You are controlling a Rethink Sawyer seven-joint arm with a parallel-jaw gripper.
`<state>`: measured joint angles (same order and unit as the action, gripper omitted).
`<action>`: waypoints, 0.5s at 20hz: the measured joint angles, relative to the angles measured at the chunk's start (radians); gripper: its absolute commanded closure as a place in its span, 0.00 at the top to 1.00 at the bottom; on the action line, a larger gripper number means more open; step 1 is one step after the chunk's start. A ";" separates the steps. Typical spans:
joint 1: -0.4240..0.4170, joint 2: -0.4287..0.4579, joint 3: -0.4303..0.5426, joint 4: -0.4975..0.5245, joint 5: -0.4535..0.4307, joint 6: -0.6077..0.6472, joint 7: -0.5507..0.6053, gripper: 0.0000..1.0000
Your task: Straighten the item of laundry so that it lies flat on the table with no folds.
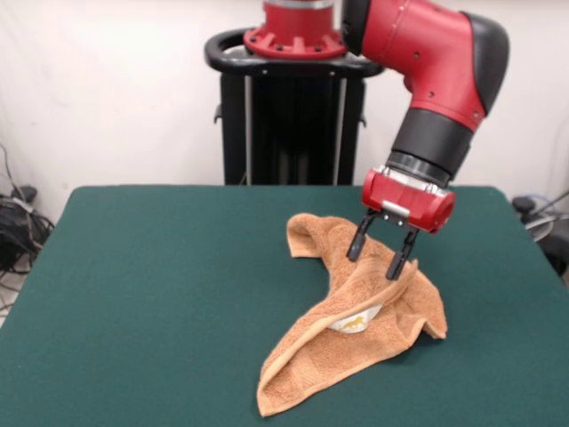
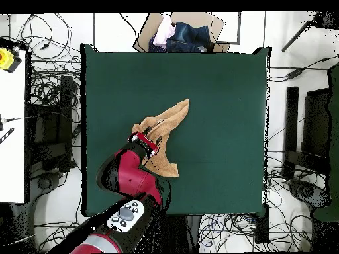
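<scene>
Where the red arm (image 1: 436,80) ends, the claw (image 1: 382,252) hangs with its two black fingers (image 1: 357,240) spread apart, released, tips down at a raised ridge of the towel (image 1: 356,329); both fingers are still above the cloth, gripping nothing. From the claw, the orange-tan terry towel runs out in a long crumpled strip: a curled lump on the pedestal side, a folded, pointed end stretching the other way toward the camera. A white tag (image 1: 353,322) with gold print shows under a lifted fold just below the claw. Cloth is looped, nubby, thick at the hems. Under it the table (image 1: 160,294) is dark green, felt-like, flat and rectangular, far bigger than the towel, which lies near its middle. Beyond the towel stands the black pedestal (image 1: 289,116) against a plain pale wall. Overhead, tangled cables (image 2: 46,119) cover the floor round the table, and a heap of clothes (image 2: 179,33) sits off the edge farthest from the pedestal.
</scene>
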<state>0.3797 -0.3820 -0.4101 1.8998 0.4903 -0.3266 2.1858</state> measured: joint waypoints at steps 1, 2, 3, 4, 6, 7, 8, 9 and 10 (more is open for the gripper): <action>0.002 0.003 0.000 0.000 0.000 0.000 0.000 1.00; 0.005 0.008 0.000 -0.001 0.000 0.000 0.000 1.00; 0.010 0.019 0.000 -0.004 0.000 0.000 0.000 1.00; 0.011 0.023 0.000 -0.005 0.000 -0.001 0.000 1.00; 0.012 0.031 0.000 -0.008 0.000 -0.005 0.000 1.00; 0.012 0.044 0.000 -0.014 0.002 -0.015 0.000 1.00; 0.012 0.051 0.000 -0.017 0.005 -0.022 0.000 1.00; 0.012 0.058 0.000 -0.019 0.008 -0.029 0.000 1.00; 0.012 0.070 0.000 -0.024 0.015 -0.041 0.000 1.00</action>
<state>0.3916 -0.3119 -0.4100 1.8757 0.5051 -0.3677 2.1858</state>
